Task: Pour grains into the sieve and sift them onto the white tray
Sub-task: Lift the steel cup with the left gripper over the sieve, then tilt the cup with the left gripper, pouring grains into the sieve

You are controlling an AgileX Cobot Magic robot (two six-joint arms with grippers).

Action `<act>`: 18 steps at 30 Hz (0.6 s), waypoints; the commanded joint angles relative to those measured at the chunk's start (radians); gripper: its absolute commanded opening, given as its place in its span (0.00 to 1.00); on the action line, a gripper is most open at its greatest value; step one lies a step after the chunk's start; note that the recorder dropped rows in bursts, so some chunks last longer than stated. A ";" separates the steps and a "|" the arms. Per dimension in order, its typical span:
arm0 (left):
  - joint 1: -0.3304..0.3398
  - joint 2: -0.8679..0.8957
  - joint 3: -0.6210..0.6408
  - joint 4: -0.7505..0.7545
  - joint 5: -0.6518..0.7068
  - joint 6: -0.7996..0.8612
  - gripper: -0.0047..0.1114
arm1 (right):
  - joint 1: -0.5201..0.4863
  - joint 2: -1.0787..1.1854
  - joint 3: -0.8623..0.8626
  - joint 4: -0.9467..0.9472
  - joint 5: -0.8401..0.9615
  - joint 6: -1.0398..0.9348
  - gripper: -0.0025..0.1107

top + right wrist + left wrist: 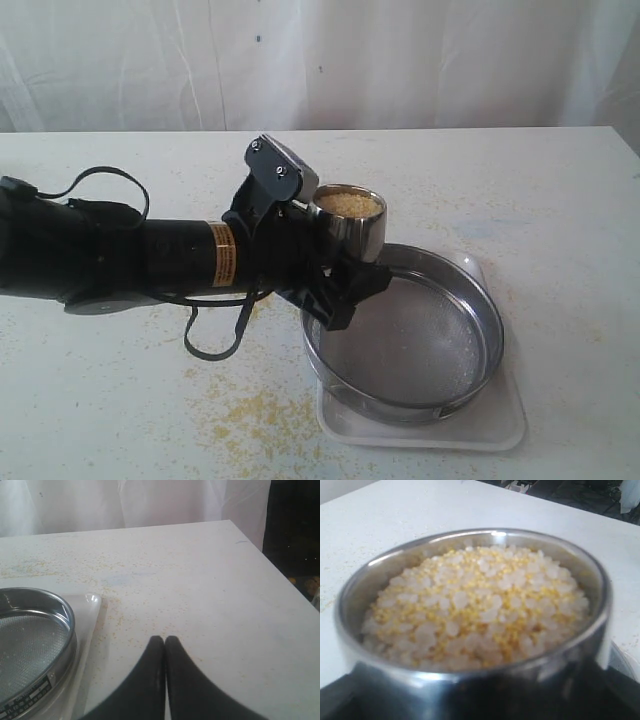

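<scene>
Pinched in left tool [338, 252]: upright steel cup [352, 230], full of grains [348, 204], at 11 o'clock edge of sieve [497, 340]. Under sieve, on bench [560, 200]: white tray [500, 425]. Pressed together above bench, near tray: right tool [165, 652].

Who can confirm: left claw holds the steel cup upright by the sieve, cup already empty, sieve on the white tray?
Not quite: the steel cup isn't empty. It's full of grains, as the left wrist view shows. The rest holds: the left claw holds it upright by the sieve, which sits on the white tray.
</scene>
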 commanded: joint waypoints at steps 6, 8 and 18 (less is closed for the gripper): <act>-0.005 -0.012 -0.003 -0.043 0.010 0.330 0.04 | 0.007 -0.003 0.001 -0.001 -0.005 0.000 0.02; -0.005 -0.012 -0.003 -0.043 0.054 0.367 0.04 | 0.007 -0.003 0.001 -0.001 -0.005 0.000 0.02; -0.005 -0.012 -0.003 -0.043 0.142 0.484 0.04 | 0.007 -0.003 0.001 -0.001 -0.005 0.000 0.02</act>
